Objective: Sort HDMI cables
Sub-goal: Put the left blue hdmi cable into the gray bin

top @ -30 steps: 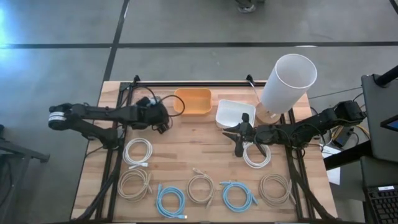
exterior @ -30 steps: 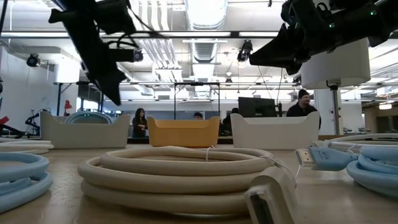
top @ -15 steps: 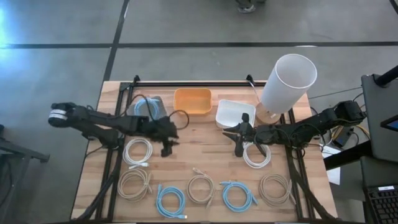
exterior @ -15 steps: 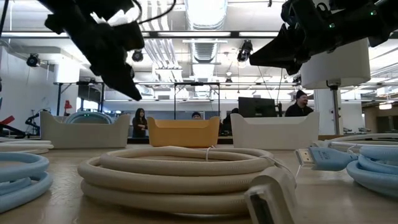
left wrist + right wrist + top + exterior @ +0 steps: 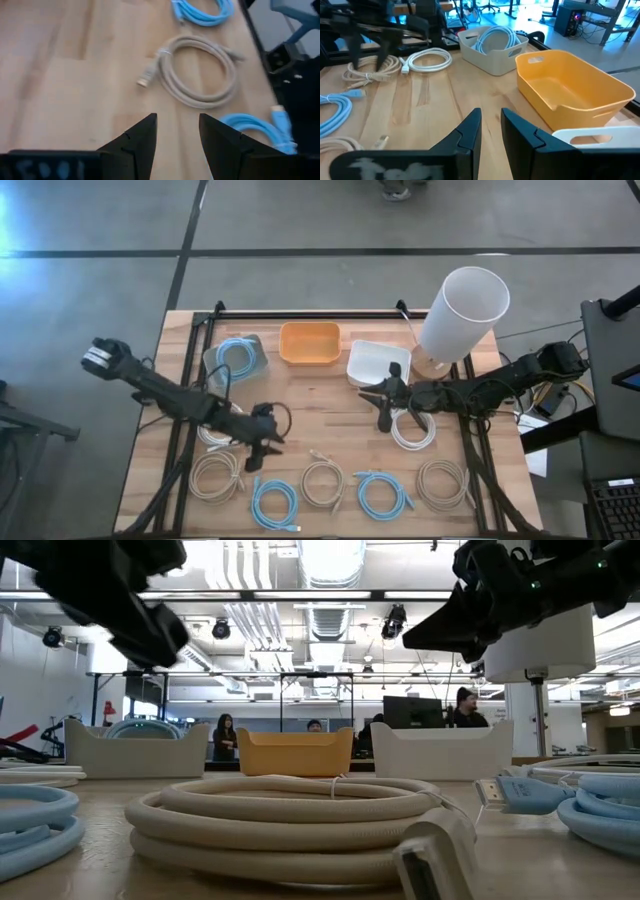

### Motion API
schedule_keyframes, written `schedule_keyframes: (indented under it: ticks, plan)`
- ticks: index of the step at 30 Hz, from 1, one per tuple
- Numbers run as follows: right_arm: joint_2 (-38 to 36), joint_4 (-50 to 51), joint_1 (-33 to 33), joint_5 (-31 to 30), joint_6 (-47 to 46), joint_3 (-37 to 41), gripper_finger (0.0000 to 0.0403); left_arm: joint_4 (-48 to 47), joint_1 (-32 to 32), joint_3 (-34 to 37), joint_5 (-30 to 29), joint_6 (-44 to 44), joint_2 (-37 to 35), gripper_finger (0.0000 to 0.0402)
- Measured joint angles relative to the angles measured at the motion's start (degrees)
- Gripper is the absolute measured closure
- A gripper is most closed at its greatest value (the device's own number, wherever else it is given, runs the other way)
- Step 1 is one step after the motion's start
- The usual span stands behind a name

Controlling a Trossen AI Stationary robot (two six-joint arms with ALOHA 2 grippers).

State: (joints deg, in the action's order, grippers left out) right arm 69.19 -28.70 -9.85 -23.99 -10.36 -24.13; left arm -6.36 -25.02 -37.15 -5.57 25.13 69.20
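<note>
Here the left gripper [image 5: 264, 450] is seen over the front left part of the wooden table [image 5: 330, 395], its two dark fingers [image 5: 141, 140] spread apart with nothing between them. In the left wrist view they are pointed down at bare wood, with a beige coiled HDMI cable [image 5: 200, 70] lying just ahead and light blue coils to either side of it. The left arm is stretched diagonally from the table's left edge toward the middle, held low over a white coiled cable [image 5: 215, 432].

The right gripper [image 5: 382, 402] is held near the table's centre-right, beside another white coil [image 5: 412, 428]; its fingers [image 5: 470, 131] are parted by a narrow gap and nothing is pinched. The right arm is extended level from the right edge.

Along the front edge a row of coils is laid out: a beige one [image 5: 216, 476], a light blue one [image 5: 274, 503], a small beige one [image 5: 322, 483], a second light blue one [image 5: 384, 494] and a further beige one [image 5: 441, 483]. At the back, one light blue coil [image 5: 236, 354] is lying inside a grey plastic bin [image 5: 213, 364]; beside it stand an orange bin [image 5: 310, 343] and a white bin [image 5: 375, 360], and a tall white cylinder [image 5: 460, 313] is standing at the rear right.
</note>
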Motion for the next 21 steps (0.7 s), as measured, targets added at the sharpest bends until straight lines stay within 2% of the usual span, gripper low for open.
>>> schedule_keyframes:
  ticks: [6,11,21]
  plan:
    - [0.00,-0.01,0.00,0.00,-0.93,0.49,0.0335,6.08,-8.38,0.00,-2.39,8.06,4.45,0.0236]
    - [0.00,0.05,-0.01,0.24,-2.47,0.69,0.0335,6.35,-13.16,0.00,-2.40,13.05,10.37,0.0236]
    - [0.00,1.97,0.00,0.46,-5.98,0.97,0.0335,9.79,-15.02,0.02,-4.99,15.80,20.41,0.0236]
